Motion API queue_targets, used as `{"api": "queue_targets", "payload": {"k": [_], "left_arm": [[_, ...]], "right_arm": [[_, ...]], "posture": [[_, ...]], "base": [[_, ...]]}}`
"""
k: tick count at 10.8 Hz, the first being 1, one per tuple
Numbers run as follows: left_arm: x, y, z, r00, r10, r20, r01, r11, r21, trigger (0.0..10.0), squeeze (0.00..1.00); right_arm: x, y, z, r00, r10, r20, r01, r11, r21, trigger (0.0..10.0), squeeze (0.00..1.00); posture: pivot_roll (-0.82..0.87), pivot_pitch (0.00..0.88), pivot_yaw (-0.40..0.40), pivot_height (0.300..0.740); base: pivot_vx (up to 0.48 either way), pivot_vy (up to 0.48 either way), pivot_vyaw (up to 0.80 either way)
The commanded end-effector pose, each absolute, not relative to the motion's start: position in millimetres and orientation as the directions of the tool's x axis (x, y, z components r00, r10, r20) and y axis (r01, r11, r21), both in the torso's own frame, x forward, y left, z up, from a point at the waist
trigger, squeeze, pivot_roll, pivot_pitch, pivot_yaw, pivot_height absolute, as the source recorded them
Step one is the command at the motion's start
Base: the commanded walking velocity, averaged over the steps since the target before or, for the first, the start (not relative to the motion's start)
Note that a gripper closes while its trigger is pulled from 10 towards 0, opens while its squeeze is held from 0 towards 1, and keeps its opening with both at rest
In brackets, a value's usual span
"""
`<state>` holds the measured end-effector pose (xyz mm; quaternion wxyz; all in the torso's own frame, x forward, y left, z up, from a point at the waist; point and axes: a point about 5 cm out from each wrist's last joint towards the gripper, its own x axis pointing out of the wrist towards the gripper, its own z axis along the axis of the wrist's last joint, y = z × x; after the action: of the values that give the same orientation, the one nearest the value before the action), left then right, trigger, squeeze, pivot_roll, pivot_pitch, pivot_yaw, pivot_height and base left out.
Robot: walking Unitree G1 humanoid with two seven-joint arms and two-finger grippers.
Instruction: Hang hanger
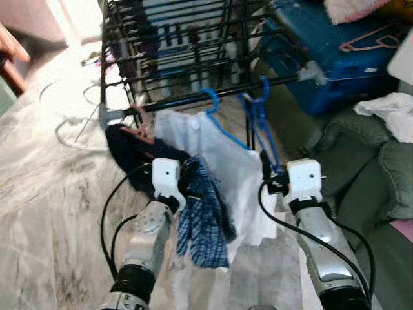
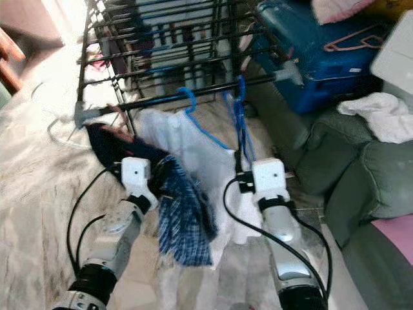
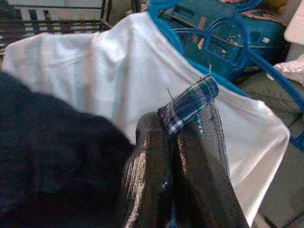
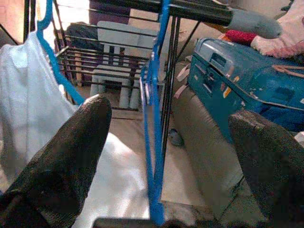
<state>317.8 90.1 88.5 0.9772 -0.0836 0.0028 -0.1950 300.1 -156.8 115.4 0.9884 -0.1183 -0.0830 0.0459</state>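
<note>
Fingers of the right gripper (image 4: pixel 166 156) gape wide around the hung blue hanger (image 4: pixel 153 123): back off gently. Left gripper (image 3: pixel 178 137) pinches the checked cloth (image 1: pixel 203 219).

Both arms are silver with glossy metal forearm shells, black collars near the elbows, and white boxy wrist housings. Loose black cables loop from each housing back along the forearm. The left gripper (image 3: pixel 173 156) has glossy, finely ribbed black fingers; the right gripper (image 4: pixel 171 142) has matte, textured, round-tipped black fingers (image 4: pixel 71 156).
</note>
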Motion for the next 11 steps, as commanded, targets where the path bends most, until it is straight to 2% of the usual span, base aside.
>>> {"api": "queue_targets", "payload": {"k": [1, 7, 11], "left_arm": [[318.7, 90.2, 89.9, 0.927, -0.375, 0.035, 0.375, 0.914, -0.155, 10.0, 0.00], [315.6, 92.0, 87.0, 0.933, -0.360, 0.029, 0.360, 0.920, -0.155, 10.0, 0.00], [311.3, 98.5, 82.1, 0.951, -0.310, 0.008, 0.308, 0.939, -0.151, 10.0, 0.00]], "right_arm": [[299.8, -155.8, 118.5, 0.979, 0.114, 0.170, -0.070, 0.967, -0.244, 10.0, 0.00], [299.1, -157.1, 118.0, 0.979, 0.120, 0.163, -0.077, 0.966, -0.248, 10.0, 0.00], [300.3, -155.3, 119.6, 0.978, 0.129, 0.165, -0.085, 0.964, -0.251, 10.0, 0.00]], "posture": [[-0.32, 0.084, 0.079, 0.740], [-0.31, 0.108, 0.071, 0.740], [-0.30, 0.131, 0.068, 0.740]], "base": [[0.326, 0.000, 0.00], [0.323, 0.000, 0.00], [0.000, 0.000, 0.00]]}}
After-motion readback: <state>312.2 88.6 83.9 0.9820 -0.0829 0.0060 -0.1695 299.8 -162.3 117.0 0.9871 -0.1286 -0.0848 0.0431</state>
